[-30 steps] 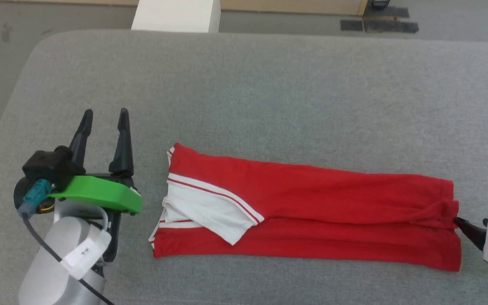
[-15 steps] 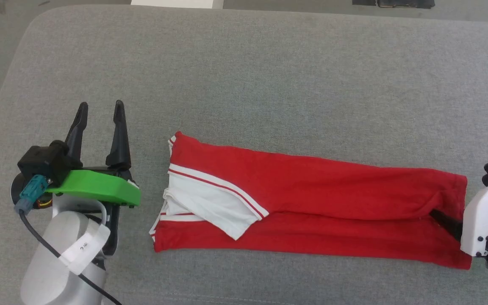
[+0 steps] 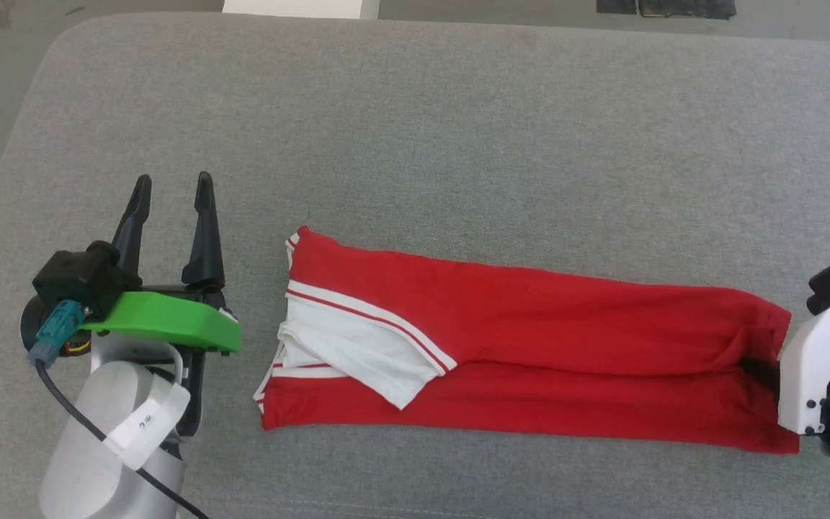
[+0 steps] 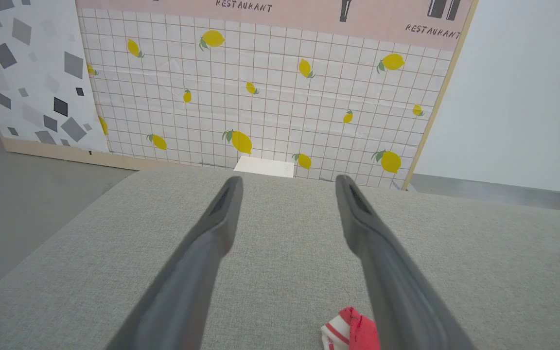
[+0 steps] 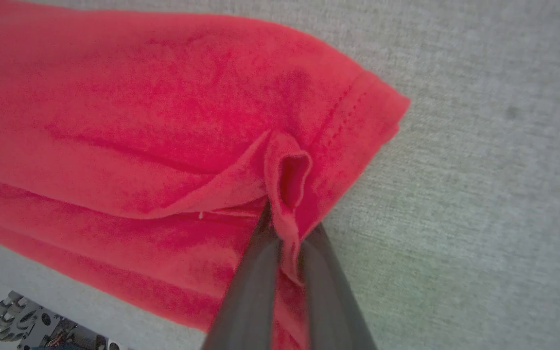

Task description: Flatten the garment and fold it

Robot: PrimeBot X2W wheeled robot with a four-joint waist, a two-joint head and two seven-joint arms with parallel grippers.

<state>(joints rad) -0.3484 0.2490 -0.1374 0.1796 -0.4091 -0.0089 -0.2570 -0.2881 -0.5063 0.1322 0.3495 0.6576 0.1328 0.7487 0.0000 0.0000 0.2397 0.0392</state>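
Observation:
The garment (image 3: pixel 545 339) lies on the grey surface as a long red strip, with a white, red-striped sleeve (image 3: pixel 357 353) folded over its left end. My right gripper (image 3: pixel 759 369) is at the strip's right end. In the right wrist view my right gripper (image 5: pixel 285 221) is shut on a puckered fold of the red hem (image 5: pixel 287 177). My left gripper (image 3: pixel 170 189) stands open to the left of the garment, apart from it. In the left wrist view my left gripper (image 4: pixel 287 187) has nothing between its fingers, and a corner of the garment (image 4: pixel 353 333) shows low down.
The grey padded surface (image 3: pixel 458 144) has a rounded corner at the upper left, with floor beyond its left and far edges. A white block (image 3: pixel 300 6) stands past the far edge. A lemon-patterned wall panel (image 4: pixel 260 97) rises behind it.
My right gripper has pushed into the garment's right hem and shut on a fold of it. The head camera tilted early on. My left gripper has stayed in place.

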